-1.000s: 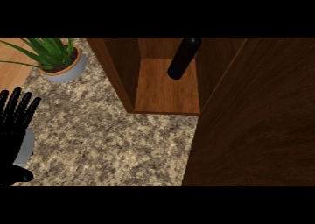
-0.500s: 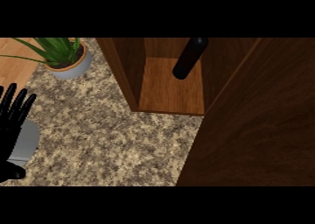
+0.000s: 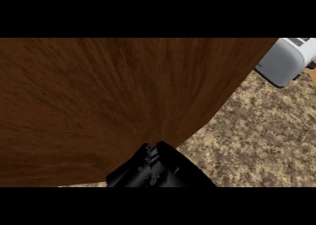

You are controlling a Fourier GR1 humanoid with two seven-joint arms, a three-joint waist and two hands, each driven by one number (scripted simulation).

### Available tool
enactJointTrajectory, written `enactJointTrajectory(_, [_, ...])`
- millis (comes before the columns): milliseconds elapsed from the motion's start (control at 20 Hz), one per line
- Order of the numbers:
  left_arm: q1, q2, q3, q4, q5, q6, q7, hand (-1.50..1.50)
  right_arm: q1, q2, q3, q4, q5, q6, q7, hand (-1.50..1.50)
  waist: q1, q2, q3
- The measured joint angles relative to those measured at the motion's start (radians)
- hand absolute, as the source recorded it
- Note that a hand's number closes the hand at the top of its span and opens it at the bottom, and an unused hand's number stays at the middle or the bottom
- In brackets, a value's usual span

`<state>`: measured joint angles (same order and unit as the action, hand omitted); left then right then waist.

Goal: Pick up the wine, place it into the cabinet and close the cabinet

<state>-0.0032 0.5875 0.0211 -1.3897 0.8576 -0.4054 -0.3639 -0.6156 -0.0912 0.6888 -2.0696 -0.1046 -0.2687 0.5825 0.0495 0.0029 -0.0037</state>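
Brown wooden cabinet door (image 3: 102, 105) hides the wine; likely heavy, smooth, breakable glass. A black hand (image 3: 157, 169) touches the door's edge, fingers' state unclear, over the speckled counter (image 3: 264, 132).

counter: speckled granite counter top (image 3: 264, 136) | appliance: grey toaster (image 3: 285, 61) at the upper right corner

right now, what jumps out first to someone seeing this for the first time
A broad brown wooden panel, probably the cabinet door, fills most of the view from the top left. A black robot hand sits at its lower edge, bottom centre; which hand it is can't be told. A grey toaster stands on the speckled counter at the upper right.
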Motion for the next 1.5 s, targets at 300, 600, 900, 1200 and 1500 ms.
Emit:
enactJointTrajectory(300, [0.017,-0.011,0.024,0.006,-0.010,-0.031,-0.007,-1.50,-0.278,0.069,-0.078,0.250,-0.094,-0.091,0.008,1.50,-0.016,-0.003,0.007])
enactJointTrajectory(600, [0.029,-0.024,0.045,0.008,-0.020,-0.049,-0.003,-1.50,-0.366,0.087,-0.180,0.459,-0.205,-0.069,-0.093,1.50,-0.027,-0.002,0.007])
enactJointTrajectory(900, [0.024,-0.044,0.070,0.014,-0.035,-0.061,0.010,-1.50,-0.353,0.090,-0.210,0.596,-0.263,-0.057,-0.195,1.50,-0.033,-0.004,0.010])
enactJointTrajectory(1200, [0.008,-0.065,0.097,0.025,-0.045,-0.054,0.031,-1.50,-0.342,0.089,-0.276,0.711,-0.253,0.043,-0.280,1.50,-0.036,-0.013,0.004])
enactJointTrajectory(1500, [-0.025,-0.076,0.107,0.042,-0.046,-0.048,0.053,-1.50,-0.339,0.084,-0.306,0.779,-0.255,0.157,-0.372,1.50,-0.030,-0.030,-0.004])
